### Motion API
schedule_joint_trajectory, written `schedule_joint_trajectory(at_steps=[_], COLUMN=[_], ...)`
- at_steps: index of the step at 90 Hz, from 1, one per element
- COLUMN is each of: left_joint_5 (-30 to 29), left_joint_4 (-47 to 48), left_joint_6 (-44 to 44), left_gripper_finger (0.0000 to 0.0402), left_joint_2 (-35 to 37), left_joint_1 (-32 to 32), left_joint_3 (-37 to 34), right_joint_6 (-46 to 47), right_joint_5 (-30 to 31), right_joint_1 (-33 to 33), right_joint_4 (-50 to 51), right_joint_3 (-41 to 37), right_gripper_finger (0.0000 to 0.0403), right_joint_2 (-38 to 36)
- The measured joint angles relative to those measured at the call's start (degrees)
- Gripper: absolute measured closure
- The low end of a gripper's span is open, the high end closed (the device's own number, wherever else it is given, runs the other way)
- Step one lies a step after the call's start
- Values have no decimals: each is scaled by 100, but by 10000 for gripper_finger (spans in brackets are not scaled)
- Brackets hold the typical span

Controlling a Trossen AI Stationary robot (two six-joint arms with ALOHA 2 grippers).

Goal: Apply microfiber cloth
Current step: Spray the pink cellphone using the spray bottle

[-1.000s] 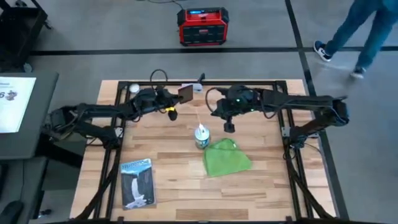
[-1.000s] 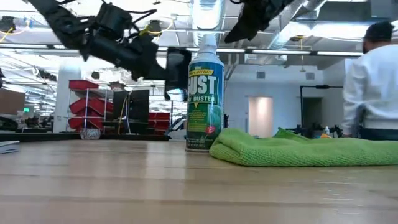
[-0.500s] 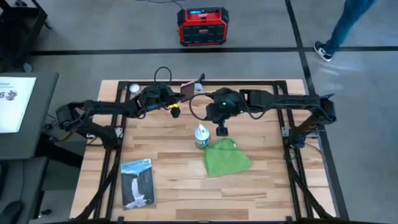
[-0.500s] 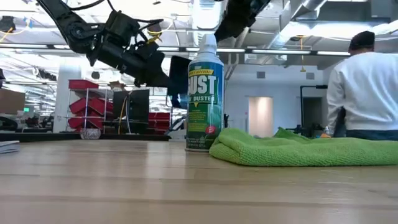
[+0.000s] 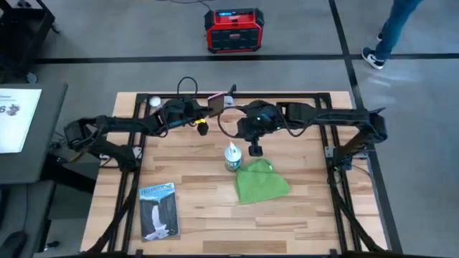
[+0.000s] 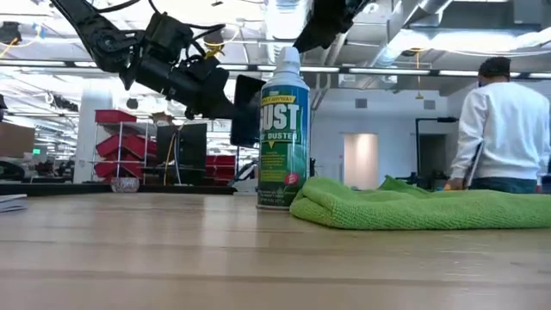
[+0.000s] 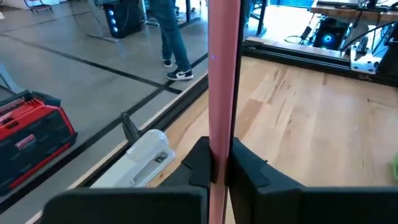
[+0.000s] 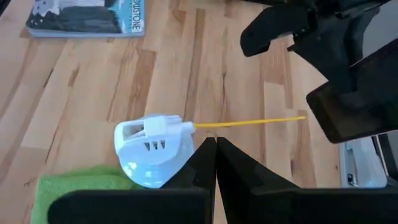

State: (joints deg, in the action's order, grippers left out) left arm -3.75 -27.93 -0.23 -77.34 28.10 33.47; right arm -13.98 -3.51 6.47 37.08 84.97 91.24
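Microfiber cloth (image 5: pixel 262 182) — one piece, bright green, soft and rumpled, is seen lying flat on the wooden table (image 5: pixel 193 215), right of centre and just beside the single spray can (image 5: pixel 232 158); whether the two touch cannot be told. In the low view the cloth (image 6: pixel 413 207) shows as a low folded heap with a rolled near edge.

Counted on the table: one cloth, one upright can with a white cap and a thin yellow straw (image 8: pixel 249 122), one blue-grey booklet (image 5: pixel 158 209) near the front left corner, one small white ball (image 5: pixel 154 102) at the far left corner. Two arms are present.

The left gripper (image 5: pixel 209 109) is held above the far edge of the table, its fingers (image 7: pixel 202 163) clamped on the thin edge of one pink phone (image 7: pixel 222 81), which stands upright between them. The right gripper (image 5: pixel 254 149) hangs above the table just beyond the cloth and beside the can; its two dark fingers (image 8: pixel 202 163) are pressed together with nothing between them.

Open room — the front half of the slatted wood top between booklet and cloth is bare, as is the right side up to the black frame rail (image 5: pixel 337 165).

Beyond the table: one red box (image 5: pixel 232 30) on the floor and one person in a white top (image 6: pixel 504 129).
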Motion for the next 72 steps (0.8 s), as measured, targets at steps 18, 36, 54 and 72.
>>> schedule_joint_trajectory(at_steps=[18,36,54,72], left_joint_5=[-110,-231,-243,-293], left_joint_4=[8,13,82,139], left_joint_6=[37,42,33,39], left_gripper_finger=[399,399,399,399], left_joint_2=[53,148,143,140], left_joint_1=[-172,-310,-350,-350], left_joint_3=[0,-2,-4,-7], right_joint_6=[0,44,44,10], right_joint_5=[-7,-132,-289,-285], right_joint_1=[-12,-41,-65,-72], right_joint_4=[-4,-72,-202,168], right_joint_3=[0,-2,15,306], right_gripper_finger=[403,403,403,403], right_joint_2=[0,6,376,665])
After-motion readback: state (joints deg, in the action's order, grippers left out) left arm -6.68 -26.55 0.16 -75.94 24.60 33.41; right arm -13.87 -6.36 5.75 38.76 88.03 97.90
